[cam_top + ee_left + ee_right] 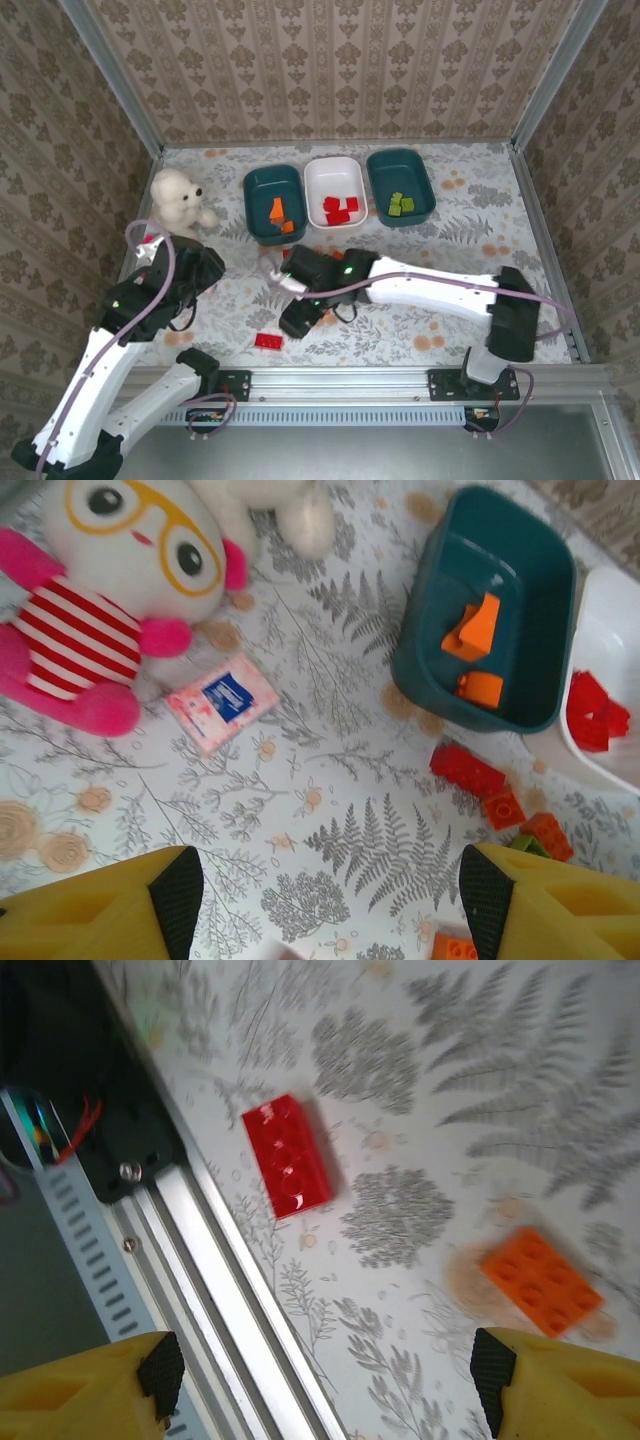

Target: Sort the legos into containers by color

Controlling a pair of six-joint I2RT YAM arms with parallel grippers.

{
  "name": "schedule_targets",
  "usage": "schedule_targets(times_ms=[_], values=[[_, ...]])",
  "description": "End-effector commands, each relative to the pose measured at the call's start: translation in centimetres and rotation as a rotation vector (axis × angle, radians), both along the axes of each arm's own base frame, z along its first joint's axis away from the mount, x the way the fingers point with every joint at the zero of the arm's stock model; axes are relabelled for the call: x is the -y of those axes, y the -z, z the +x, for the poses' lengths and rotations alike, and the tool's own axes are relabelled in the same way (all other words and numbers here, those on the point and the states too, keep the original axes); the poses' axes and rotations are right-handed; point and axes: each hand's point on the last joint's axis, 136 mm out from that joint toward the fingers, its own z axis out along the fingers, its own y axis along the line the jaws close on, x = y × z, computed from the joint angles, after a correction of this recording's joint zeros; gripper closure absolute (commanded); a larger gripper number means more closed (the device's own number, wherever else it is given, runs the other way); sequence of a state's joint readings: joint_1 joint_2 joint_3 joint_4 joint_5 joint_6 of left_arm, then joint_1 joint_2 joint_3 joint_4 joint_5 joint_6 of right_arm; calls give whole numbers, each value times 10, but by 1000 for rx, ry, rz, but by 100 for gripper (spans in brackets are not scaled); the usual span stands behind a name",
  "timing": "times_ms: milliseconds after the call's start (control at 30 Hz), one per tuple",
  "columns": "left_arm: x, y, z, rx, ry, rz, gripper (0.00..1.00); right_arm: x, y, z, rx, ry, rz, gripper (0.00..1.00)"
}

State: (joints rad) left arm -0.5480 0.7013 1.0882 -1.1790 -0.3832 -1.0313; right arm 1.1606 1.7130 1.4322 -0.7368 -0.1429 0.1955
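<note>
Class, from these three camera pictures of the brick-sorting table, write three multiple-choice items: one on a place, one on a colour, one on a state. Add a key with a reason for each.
1. Where does the white tub stand?
A. between the other two tubs
B. at the left end of the row
C. against the near rail

2. What colour are the bricks in the right-end teal tub?
A. red
B. orange
C. light green

3. How is the right hand?
A. shut on a red brick
B. open, holding nothing
C. shut on an orange brick

Key:
1 A, the top view shows it flanked by the left-end teal tub and the right-end one.
2 C, green bricks lie in it.
3 B, its fingers stand wide apart, and the red brick and orange brick lie loose on the table.
</note>
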Motion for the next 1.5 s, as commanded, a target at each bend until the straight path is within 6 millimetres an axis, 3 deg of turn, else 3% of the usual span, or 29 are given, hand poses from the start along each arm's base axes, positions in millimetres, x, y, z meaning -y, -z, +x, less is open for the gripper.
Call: schedule_targets(times_ms=[0, 67, 333, 600, 767, 867, 967, 1033, 1200, 1267, 1367, 1467], values=[[-28, -19, -11, 54, -94, 51, 29, -29, 17, -15, 17, -151, -46, 20], [-32, -26, -13, 76, -101, 53, 29, -42, 34, -15, 25, -169, -84, 19], [-40, -33, -23, 93, -118, 44, 29, -62, 81, -13, 27, -214, -202, 16], [-46, -40, -28, 111, -125, 51, 29, -61, 117, -5, 26, -181, -309, 22], [-43, -38, -27, 104, -117, 42, 29, -61, 125, 1, 47, -164, -336, 38], [-40, -36, -25, 98, -108, 38, 29, -60, 124, 6, 68, -138, -344, 53], [-30, -33, -19, 95, -64, 32, 29, -60, 108, 17, 94, -88, -305, 63], [-15, -27, -11, 82, 2, 18, 28, -58, 82, 37, 108, -12, -245, 67], [28, -8, 9, 19, 152, -43, 29, -23, 3, 113, 133, 250, -85, 67], [43, -2, 17, 12, 192, -70, 29, 1, -21, 148, 132, 360, -39, 67], [60, 7, 30, 4, 232, -100, 29, 32, -40, 196, 140, 490, -8, 67], [79, 16, 42, -21, 282, -124, 30, 59, -45, 243, 138, 617, 10, 67]])
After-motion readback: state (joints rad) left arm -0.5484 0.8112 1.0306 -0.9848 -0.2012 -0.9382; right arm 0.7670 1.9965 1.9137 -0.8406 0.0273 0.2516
